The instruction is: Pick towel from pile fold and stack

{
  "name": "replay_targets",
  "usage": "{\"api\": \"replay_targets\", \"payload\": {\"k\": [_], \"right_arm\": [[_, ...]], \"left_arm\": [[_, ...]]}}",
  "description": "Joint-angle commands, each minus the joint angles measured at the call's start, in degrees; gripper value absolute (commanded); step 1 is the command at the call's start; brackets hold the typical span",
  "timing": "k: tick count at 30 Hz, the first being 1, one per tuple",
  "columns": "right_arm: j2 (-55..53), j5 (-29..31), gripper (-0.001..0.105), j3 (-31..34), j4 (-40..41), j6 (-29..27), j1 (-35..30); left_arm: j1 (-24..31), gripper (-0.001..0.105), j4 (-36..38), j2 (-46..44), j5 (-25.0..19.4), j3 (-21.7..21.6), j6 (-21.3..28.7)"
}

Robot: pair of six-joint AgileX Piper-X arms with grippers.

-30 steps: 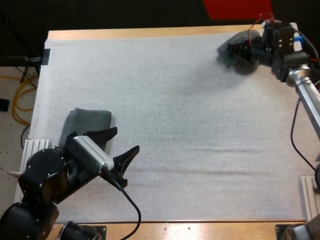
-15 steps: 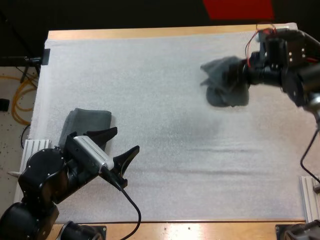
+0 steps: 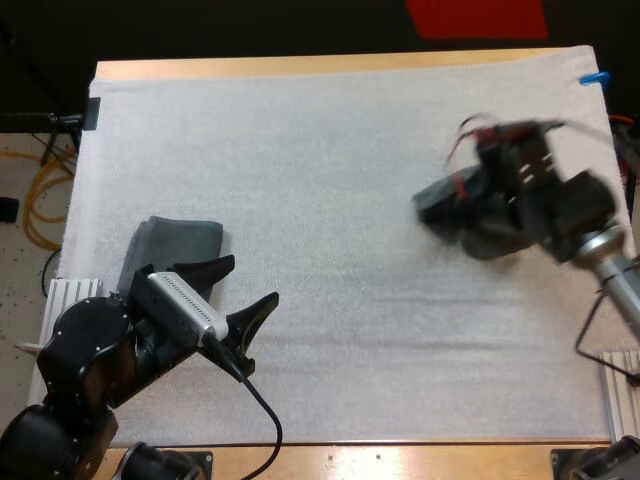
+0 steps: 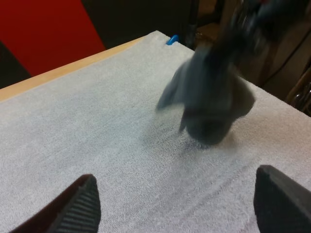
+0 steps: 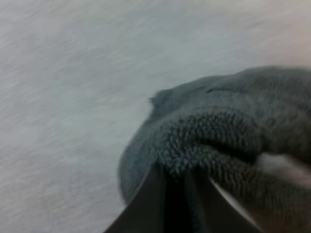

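The crumpled towel (image 3: pixel 440 206), dark grey-green, sits at about 3 o'clock from the middle of the white mat (image 3: pixel 320 150) in the high view, well in from the mat's edges. It is bunched into a rounded lump with a loose flap sticking out toward 9 o'clock. From the left wrist view the towel (image 4: pixel 211 102) hangs low over the mat with a faint shadow under it; it may be just brushing the surface, but the blur makes that hard to tell.

The right gripper (image 5: pixel 187 201) is clamped on this towel: in the right wrist view its two black fingers (image 5: pixel 153 199) pinch a thick fold of the terry cloth from both sides, and the rest of the cloth bulges away over the mat. In the high view the right arm reaches in from 4 o'clock to the towel.

Well apart, at about 8 o'clock on the mat, lies a folded towel (image 3: pixel 178 242), flat and neat, near the mat's left edge. The left gripper (image 3: pixel 253 279) hovers just beside it on its 4 o'clock side, fingers spread wide and grasping nothing, pointing toward 2 o'clock. In the left wrist view those fingers (image 4: pixel 77 208) stand far apart over bare mat.

The wooden table (image 3: pixel 300 66) shows as a strip along the mat's 12 o'clock side.
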Motion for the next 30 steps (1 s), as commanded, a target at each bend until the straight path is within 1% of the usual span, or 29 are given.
{"api": "replay_targets", "payload": {"k": [1, 3, 4, 6, 7, 9, 11, 14, 16, 17, 19, 21, 23, 25, 28, 30], "right_arm": [[0.45, -3.71, 0.0, 1.64, -3.97, 1.4, 1.08], [2.25, -10.78, 0.0, 5.23, -10.92, 4.33, 3.85], [2.93, -12.08, 0.0, 5.78, -11.85, 4.93, 4.41], [6.08, -17.22, 0.0, 6.15, -14.47, 8.18, 7.43], [6.62, -18.39, 0.0, 6.15, -14.93, 8.81, 8.23], [8.62, -22.61, 0.0, 6.15, -16.05, 10.31, 10.94], [9.68, -24.65, 0.0, 6.15, -16.18, 10.36, 13.21], [10.1, -24.65, 0.0, 6.15, -16.17, 10.36, 16.29], [10.08, -24.65, 0.007, 6.15, -16.66, 10.24, 17.63], [10.08, -24.65, 0.017, 5.97, -16.9, 10.08, 18.17], [10.08, -25.68, 0.041, 5.78, -17.35, 9.8, 18.66], [10.08, -28.85, 0.073, 5.01, -17.23, 9.63, 18.65], [9.93, -29.39, 0.089, 4.02, -16.22, 9.44, 18.65], [9.58, -26.89, 0.092, 3.08, -14.68, 8.66, 18.55], [8.65, -18.59, 0.092, 1.71, -11.52, 6.17, 18.42], [8.1, -10.81, 0.092, 1.59, -9.35, 4.95, 17.88]], "left_arm": [[-0.31, 0.065, -0.17, -0.01, 0.21, -0.45, -0.47], [-0.31, 0.065, -0.17, -0.01, 0.21, -0.45, -0.47], [-0.31, 0.065, -0.17, -0.01, 0.21, -0.45, -0.47], [-0.31, 0.065, -0.17, -0.01, 0.21, -0.45, -0.47], [-0.31, 0.065, -0.17, -0.01, 0.21, -0.45, -0.47], [-0.31, 0.065, -0.17, -0.01, 0.21, -0.45, -0.47], [-0.31, 0.065, -0.17, -0.01, 0.21, -0.45, -0.47], [-0.31, 0.065, -0.17, -0.01, 0.21, -0.45, -0.47], [-0.31, 0.065, -0.17, -0.01, 0.21, -0.45, -0.47], [-0.31, 0.065, -0.17, -0.01, 0.21, -0.45, -0.47], [-0.31, 0.065, -0.17, -0.01, 0.21, -0.45, -0.47], [-0.31, 0.065, -0.17, -0.01, 0.21, -0.45, -0.47], [-0.31, 0.065, -0.17, -0.01, 0.21, -0.45, -0.47], [-0.31, 0.065, -0.17, -0.01, 0.21, -0.45, -0.47], [-0.31, 0.065, -0.17, -0.01, 0.33, -0.45, -0.47], [-0.31, 0.065, -0.17, -0.01, 0.32, -0.45, -0.47]]}}
